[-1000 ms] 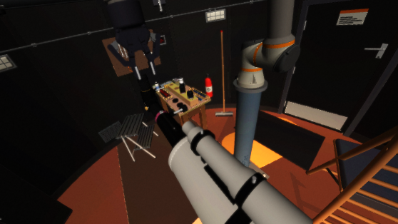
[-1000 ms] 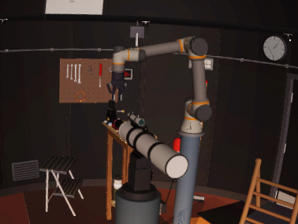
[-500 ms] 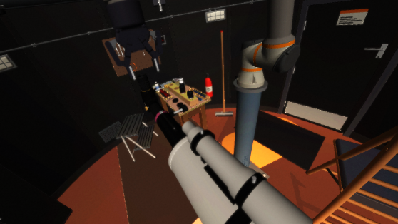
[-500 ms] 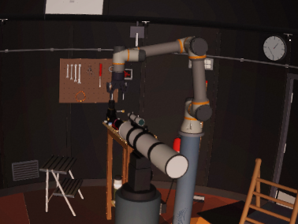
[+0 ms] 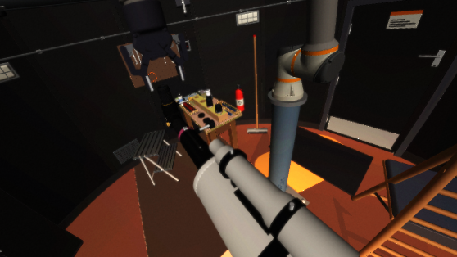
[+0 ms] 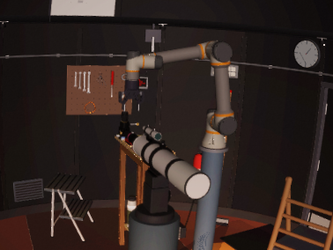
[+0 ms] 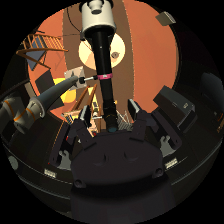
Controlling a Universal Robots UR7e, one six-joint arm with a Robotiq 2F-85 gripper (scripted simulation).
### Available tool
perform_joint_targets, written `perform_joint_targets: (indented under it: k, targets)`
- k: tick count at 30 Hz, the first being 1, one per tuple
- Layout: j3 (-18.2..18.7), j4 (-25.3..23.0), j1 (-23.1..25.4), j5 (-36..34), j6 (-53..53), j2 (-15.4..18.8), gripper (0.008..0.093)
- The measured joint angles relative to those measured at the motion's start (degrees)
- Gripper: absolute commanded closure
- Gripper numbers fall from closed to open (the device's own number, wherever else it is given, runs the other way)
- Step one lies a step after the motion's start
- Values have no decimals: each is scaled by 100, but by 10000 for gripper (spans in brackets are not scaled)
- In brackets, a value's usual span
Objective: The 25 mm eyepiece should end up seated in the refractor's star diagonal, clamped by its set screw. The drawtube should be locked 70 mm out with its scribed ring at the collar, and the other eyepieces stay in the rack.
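Note:
The star diagonal is partly hidden behind the black drawtube (image 5: 192, 143) at the telescope's rear end. A black eyepiece (image 5: 164, 95) stands upright in it, its lens (image 7: 112, 128) facing the wrist camera. My gripper (image 5: 164, 80) hangs just above the eyepiece, open and holding nothing. The drawtube (image 7: 104, 67) extends from the grey refractor tube (image 5: 262, 204) and carries a pink ring (image 7: 104, 76) with a knob beside it. Other eyepieces sit in the rack (image 5: 209, 108) on the wooden table behind.
The wooden table (image 6: 128, 176) with the rack stands next to the telescope mount (image 6: 154, 207). My arm's blue-grey pedestal (image 5: 284, 143) rises to the right. A step stool (image 5: 153, 151) stands left, a wooden ladder (image 5: 413, 204) far right. A pegboard with tools (image 6: 92, 88) hangs on the wall.

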Motion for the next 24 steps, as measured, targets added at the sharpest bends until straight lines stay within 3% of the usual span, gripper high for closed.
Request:
perform_joint_targets:
  k: [10, 24]
  targets:
    - [170, -216, 0, 0, 0, 43, 234]
    - [817, -1133, 0, 0, 0, 320, 234]
